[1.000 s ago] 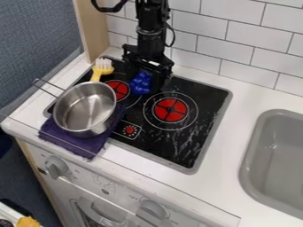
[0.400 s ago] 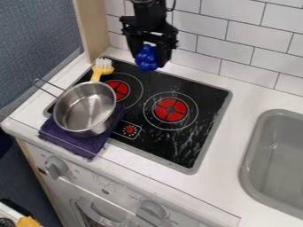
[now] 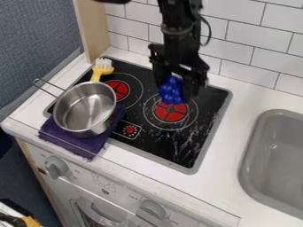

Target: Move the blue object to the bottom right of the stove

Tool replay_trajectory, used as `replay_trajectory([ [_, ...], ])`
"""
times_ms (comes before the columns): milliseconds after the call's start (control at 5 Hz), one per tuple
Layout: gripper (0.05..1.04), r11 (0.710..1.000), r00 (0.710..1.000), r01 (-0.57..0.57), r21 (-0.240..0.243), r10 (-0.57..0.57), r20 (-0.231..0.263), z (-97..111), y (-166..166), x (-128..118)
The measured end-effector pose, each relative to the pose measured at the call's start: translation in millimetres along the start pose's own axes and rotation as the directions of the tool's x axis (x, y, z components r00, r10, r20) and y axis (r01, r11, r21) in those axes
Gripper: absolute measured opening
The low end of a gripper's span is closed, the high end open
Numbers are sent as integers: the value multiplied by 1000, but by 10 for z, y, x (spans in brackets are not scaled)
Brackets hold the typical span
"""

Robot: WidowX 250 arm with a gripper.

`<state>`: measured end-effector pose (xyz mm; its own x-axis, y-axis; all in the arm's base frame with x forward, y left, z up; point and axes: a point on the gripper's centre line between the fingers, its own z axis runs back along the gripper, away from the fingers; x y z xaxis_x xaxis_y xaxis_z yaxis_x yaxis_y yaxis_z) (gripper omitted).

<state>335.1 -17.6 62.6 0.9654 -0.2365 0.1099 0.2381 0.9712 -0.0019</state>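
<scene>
We see the claw (image 3: 175, 95) over the stove top (image 3: 198, 133), squeezing the blue bumpy thing (image 3: 171, 90) between its two fingers (image 3: 190, 88). The blue thing is up in the air, just above the back part of the big red burner (image 3: 170, 113).

In front of the claw, past that burner, we see a wide stretch of flat black stove with white scratchy marks, and then the gray front edge. To the right of the claw, as we look, the stove's side edge is near. Past it we see the white counter (image 3: 237, 133), then the gray sink (image 3: 273, 119), well apart from the claw. Behind the claw is the white tile wall (image 3: 260, 53), past the stove's back edge.

To the left of the claw we see the other red burner (image 3: 119, 88). Farther left is the silver pot (image 3: 86, 106), with part of it over the purple cloth (image 3: 71, 144). The yellow brush (image 3: 102, 69) is beside the pot, with its white bristles pointing away from us.

We see the black arm (image 3: 179, 48) come in from the top. It hangs down almost straight, with the claw pointing down at the stove.
</scene>
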Motion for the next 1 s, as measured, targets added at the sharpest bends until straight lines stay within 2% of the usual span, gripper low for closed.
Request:
replay_trajectory([
  [200, 794, 998, 998, 54, 27, -54, -30, -121, -254, -156],
  [400, 794, 996, 996, 76, 47, -73, -50, -200, -339, -245],
  [800, 794, 990, 989, 134, 51, -131, -74, -308, -535, -356],
  [1000, 794, 989, 986, 137, 47, -132, -101, -370, -553, -409],
])
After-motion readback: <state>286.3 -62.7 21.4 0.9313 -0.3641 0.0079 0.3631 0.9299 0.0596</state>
